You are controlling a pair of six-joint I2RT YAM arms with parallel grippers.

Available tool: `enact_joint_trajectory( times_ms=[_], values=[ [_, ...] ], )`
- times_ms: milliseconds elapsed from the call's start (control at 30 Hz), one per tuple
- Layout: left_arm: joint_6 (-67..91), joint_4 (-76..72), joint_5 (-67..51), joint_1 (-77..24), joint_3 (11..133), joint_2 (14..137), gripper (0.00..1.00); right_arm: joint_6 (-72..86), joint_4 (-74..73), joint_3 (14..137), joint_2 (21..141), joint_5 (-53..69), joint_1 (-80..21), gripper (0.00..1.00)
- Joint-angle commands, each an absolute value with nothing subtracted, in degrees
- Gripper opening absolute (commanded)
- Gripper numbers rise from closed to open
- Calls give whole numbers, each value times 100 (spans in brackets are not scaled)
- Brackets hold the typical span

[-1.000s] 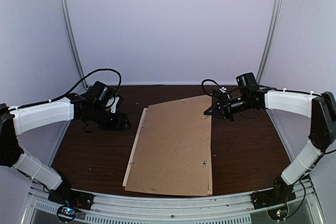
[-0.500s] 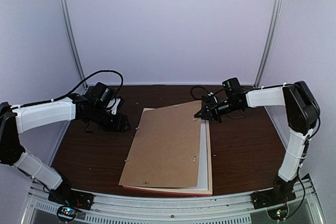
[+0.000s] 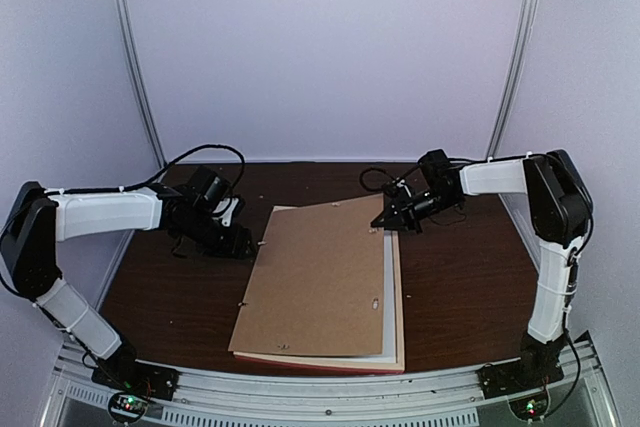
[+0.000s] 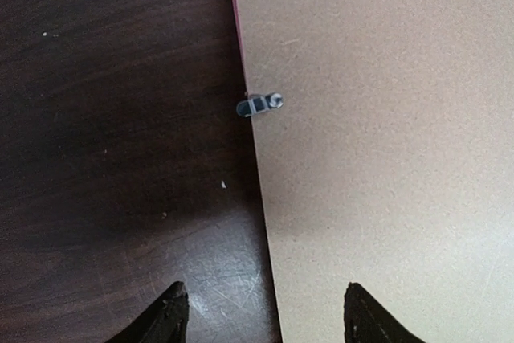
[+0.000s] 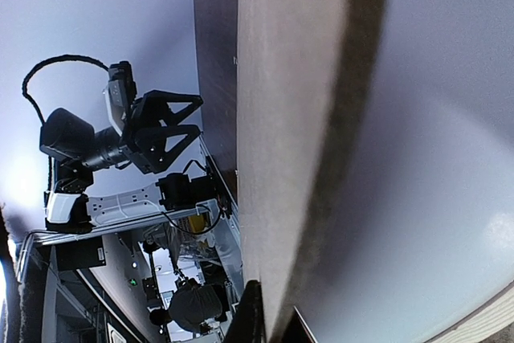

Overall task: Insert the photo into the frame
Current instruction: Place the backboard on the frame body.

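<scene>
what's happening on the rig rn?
The right gripper pinches the far right corner of the brown backing board and holds it tilted up off the frame, showing a white sheet beneath. The left gripper hovers open over the board's left edge, beside a metal clip.

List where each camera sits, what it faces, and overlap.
Top external: above, behind bases; looks down on table, backing board, left arm, right arm.
Left wrist: above board's left edge, facing down; left gripper fingertips show.
Right wrist: looks along raised board toward left arm; right gripper pinches it.
Shared: the board.
</scene>
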State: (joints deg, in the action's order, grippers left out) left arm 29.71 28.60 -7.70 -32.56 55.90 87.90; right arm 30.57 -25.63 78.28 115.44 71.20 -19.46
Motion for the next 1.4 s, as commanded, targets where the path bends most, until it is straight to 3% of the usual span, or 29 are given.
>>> enact_joint_trajectory(
  times_ms=[0, 433, 633, 1067, 1367],
  values=[
    [3123, 2484, -889, -3199, 5468, 9034, 67, 2798, -2751, 7945, 11608, 7080, -1934, 4],
    [3782, 1493, -2191, -3133, 5162, 9878, 66, 3103, -2285, 7702, 11620, 7032, -1933, 8],
    [4149, 976, -2659, -3146, 4927, 9868, 61, 3431, -1916, 7477, 11539, 6877, -1949, 12],
    [4853, 396, -2189, -3400, 4321, 9338, 56, 4825, -39, 6576, 11248, 6617, -2135, 25],
    [5433, -272, -1812, -3436, 3674, 8991, 55, 5993, 2069, 5705, 10997, 6506, -2169, 30]
  ],
)
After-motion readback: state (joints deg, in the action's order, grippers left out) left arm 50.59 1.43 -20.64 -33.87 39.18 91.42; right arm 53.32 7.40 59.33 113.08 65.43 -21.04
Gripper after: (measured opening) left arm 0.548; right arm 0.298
